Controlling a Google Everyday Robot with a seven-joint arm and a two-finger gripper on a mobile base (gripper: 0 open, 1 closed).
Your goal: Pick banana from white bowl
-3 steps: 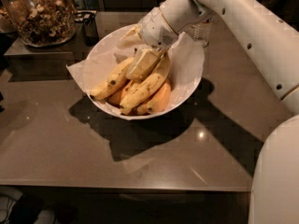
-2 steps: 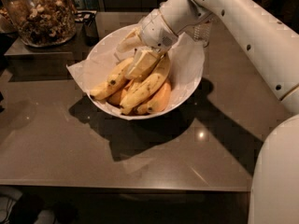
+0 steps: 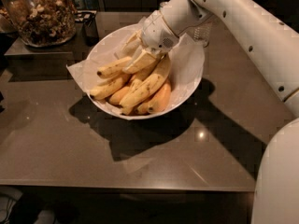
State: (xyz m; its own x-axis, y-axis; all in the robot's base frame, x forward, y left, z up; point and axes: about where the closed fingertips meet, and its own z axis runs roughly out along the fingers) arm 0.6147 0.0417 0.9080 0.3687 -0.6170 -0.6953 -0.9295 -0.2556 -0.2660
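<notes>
Tip raised since earlier, the long yellow dark-tipped banana (image 3: 112,69) sits in the closing white two-finger gripper (image 3: 139,62) at 11 o'clock in the wide white bowl (image 3: 182,94); lift straight, slowly.

Gripper (image 3: 140,59) over the white bowl (image 3: 184,90), closing on banana (image 3: 114,67) in the pile; its tip is rising.

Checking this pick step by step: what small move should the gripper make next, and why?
Probably a short, slow lift straight up. The gripper sits low in the bowl, on the inner end of the top banana, which rests on the other bananas. Whether it holds the banana is unclear, so a small lift would test that.
</notes>
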